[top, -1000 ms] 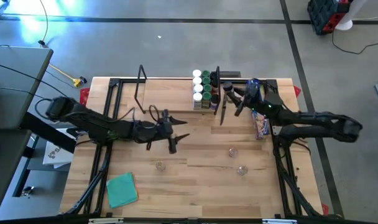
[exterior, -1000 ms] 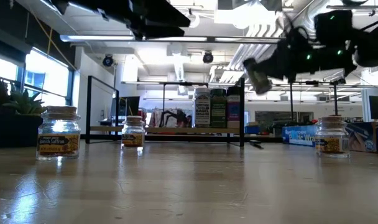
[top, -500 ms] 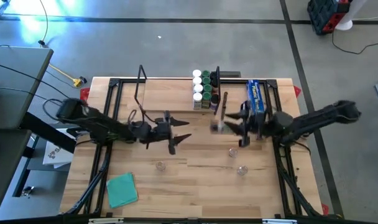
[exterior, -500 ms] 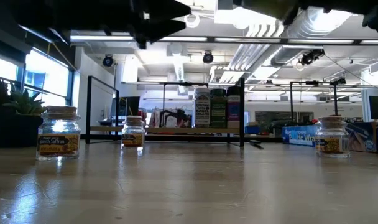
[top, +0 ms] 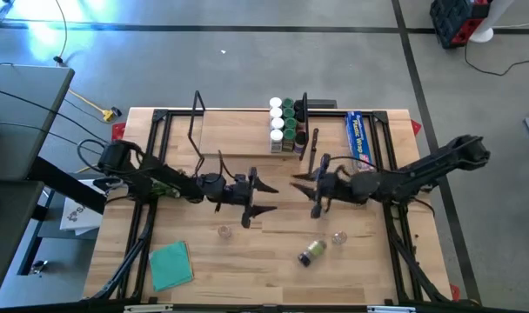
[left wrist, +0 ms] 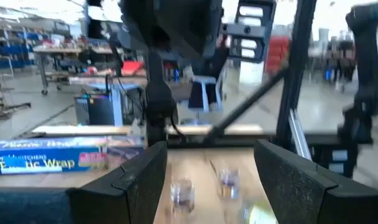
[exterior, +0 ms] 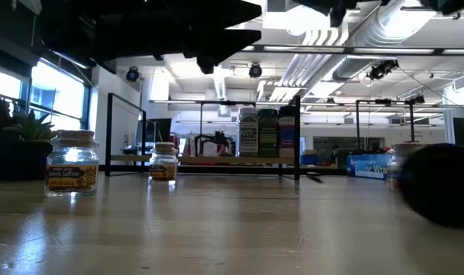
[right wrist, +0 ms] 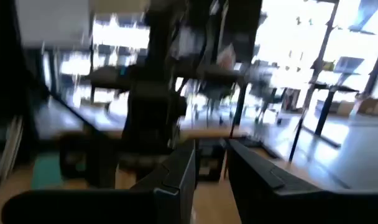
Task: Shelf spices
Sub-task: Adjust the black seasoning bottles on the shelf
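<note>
- The counter point(top: 247, 261) is a light-wood top on a black frame, with both dark arms reaching in over its middle.
- The shelf point(top: 238, 130) lies along the counter's far edge, a flat board with black wire uprights at its ends.
- A long blue wrap box point(top: 358, 137) lies on the counter just right of the shelf, beside the right upright.
- A green cloth point(top: 170, 263) sits on the near left part of the counter.
- The left tool point(top: 266, 198) hangs above the counter's centre, pointing toward the right arm; its two dark fingers point(left wrist: 136, 180) stand wide apart and nothing is between them.
- The right tool point(top: 301, 185) faces it from the other side, near it but apart; in its own wrist view the fingers point(right wrist: 176, 177) stand close together with only a narrow slit between them, and nothing is seen in that slit.
- A cluster of spices point(top: 284, 124) stands upright at the shelf's right end, white and green lids side by side.
- One dark-lidded jar point(top: 312, 252) lies on its side on the near counter, below the right tool and clear of it.
- Three clear jars stand upright on the counter: two near the fallen jar, another point(top: 224, 231) nearer the left arm.
- The low view shows a cork-topped jar point(exterior: 72, 163) labelled saffron at the left.
</note>
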`<state>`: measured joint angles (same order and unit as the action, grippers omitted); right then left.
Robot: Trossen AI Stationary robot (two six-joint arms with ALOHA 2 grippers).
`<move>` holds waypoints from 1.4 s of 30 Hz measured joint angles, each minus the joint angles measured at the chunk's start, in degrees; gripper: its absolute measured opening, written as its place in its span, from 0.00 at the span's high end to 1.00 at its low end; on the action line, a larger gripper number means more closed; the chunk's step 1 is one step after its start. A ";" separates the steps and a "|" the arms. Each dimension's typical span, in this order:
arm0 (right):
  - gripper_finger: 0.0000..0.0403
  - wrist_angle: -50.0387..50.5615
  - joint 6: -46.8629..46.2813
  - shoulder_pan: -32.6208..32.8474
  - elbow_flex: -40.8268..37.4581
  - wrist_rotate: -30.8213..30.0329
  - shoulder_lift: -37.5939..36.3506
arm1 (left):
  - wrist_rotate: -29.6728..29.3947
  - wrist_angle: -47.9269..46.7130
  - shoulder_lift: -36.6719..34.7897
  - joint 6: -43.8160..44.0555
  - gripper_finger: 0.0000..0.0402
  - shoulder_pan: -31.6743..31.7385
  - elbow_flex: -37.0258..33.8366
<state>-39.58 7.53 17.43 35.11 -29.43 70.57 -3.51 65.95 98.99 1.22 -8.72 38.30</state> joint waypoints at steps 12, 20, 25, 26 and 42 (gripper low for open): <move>0.72 83.63 -24.67 11.99 41.24 20.26 16.41 | -9.03 -34.37 -13.28 -4.88 0.40 -3.27 0.00; 0.45 86.49 -28.23 21.64 57.67 49.52 37.40 | -11.65 -40.29 -13.47 -1.09 0.41 -4.02 0.00; 0.31 97.39 -29.26 27.75 67.65 48.83 46.93 | -11.75 -43.48 -13.43 0.63 0.41 -6.29 0.00; 0.29 98.80 -30.07 29.03 68.50 46.73 48.59 | -11.96 -44.20 -13.43 0.71 0.41 -6.86 0.00; 0.27 114.90 -33.37 36.23 69.11 37.40 60.52 | -17.78 -46.27 -13.41 4.70 0.41 -15.01 0.00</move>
<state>75.32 -25.84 53.66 104.22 7.97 131.09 -21.29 19.68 85.58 5.92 -23.74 38.30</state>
